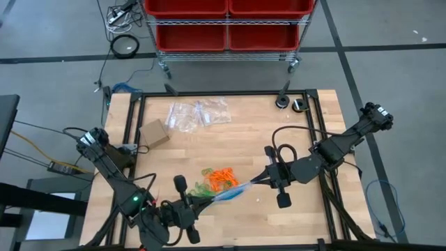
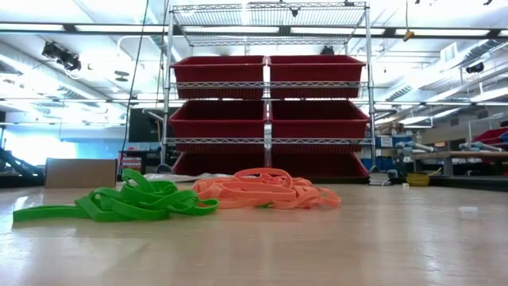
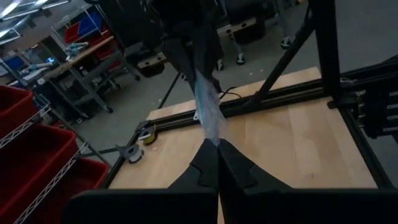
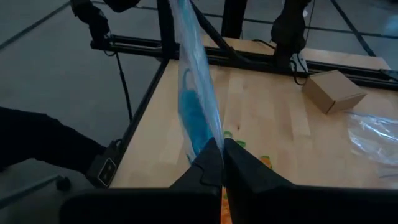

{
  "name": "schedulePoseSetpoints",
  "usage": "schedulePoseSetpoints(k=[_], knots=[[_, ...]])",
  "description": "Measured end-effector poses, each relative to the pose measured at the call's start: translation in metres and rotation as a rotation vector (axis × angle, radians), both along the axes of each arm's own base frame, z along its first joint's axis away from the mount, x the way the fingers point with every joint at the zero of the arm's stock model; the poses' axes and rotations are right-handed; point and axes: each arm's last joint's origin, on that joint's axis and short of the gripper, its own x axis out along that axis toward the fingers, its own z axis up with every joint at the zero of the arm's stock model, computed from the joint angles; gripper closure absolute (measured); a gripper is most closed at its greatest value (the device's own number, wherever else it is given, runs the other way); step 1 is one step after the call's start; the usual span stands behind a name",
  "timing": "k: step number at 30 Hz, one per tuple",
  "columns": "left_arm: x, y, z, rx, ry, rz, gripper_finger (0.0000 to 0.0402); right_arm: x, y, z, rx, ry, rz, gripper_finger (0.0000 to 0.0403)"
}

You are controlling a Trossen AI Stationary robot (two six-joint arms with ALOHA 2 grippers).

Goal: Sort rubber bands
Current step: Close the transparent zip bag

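Overhead, two rubber-band clumps [image 1: 217, 180]; several bags [image 1: 230, 193].

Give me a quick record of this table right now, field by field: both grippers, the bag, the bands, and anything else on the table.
left gripper: shut on clear bag
right gripper: shut on clear bag
clear bag: stretched between both grippers, blue bands inside
orange bands: pile on table
green bands: pile beside the orange
cardboard box: far left of table
empty bags: far side

green rubber bands [image 2: 119, 205], orange clump [image 2: 266, 191] beside
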Motion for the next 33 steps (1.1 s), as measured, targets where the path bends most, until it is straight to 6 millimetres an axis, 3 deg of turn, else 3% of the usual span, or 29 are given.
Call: schedulePoseSetpoints(k=[23, 33], knots=[[-0.0021, -0.0003, -0.0001, -0.071, -0.042, 0.05, 0.0396, -0.0013, 0.0001, -0.0014, 0.036, 0.029, 0.01, 0.0403], [-0.0047, 0.0002, -0.0083, -0.207, -0.007, 0.024, 0.0309, -0.0026, -0.0058, -0.0076, 0.012, 0.098, -0.017, 0.0403]])
